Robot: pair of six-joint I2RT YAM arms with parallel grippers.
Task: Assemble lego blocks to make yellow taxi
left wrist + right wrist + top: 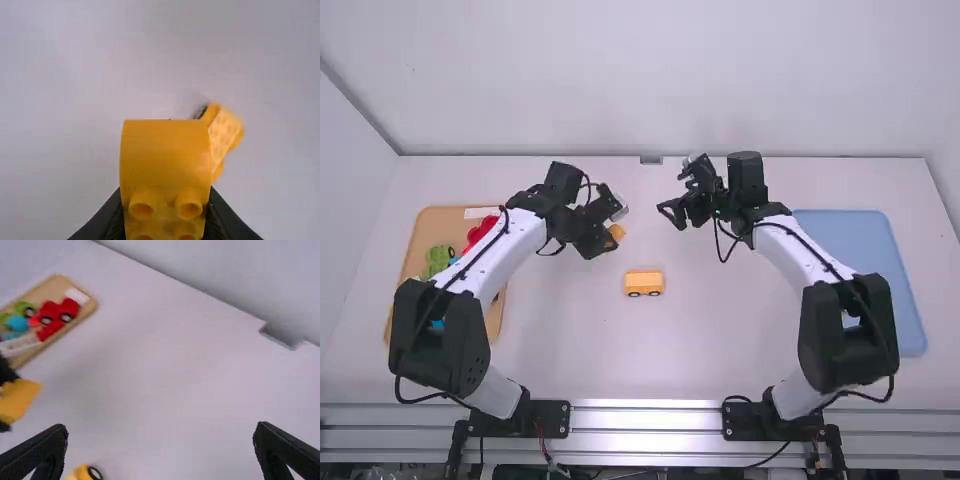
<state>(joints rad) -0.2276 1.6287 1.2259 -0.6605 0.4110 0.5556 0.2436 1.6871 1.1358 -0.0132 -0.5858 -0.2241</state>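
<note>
Left gripper: jaws closed on a smooth yellow block, squarish, round hollow-ended studs showing; held above the white bench. Yellow wheeled base upright mid-bench, studded top, round dark wheels. Right gripper: jaws wide, nothing between. Tan tray, rounded corners, carrying a red wheeled piece. Flat blue tray to the right.

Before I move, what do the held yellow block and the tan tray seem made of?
The held yellow block: probably smooth molded plastic, with even color and hollow round studs. The tan tray: perhaps matte wood, from its warm color and dull surface; plastic is possible.
</note>
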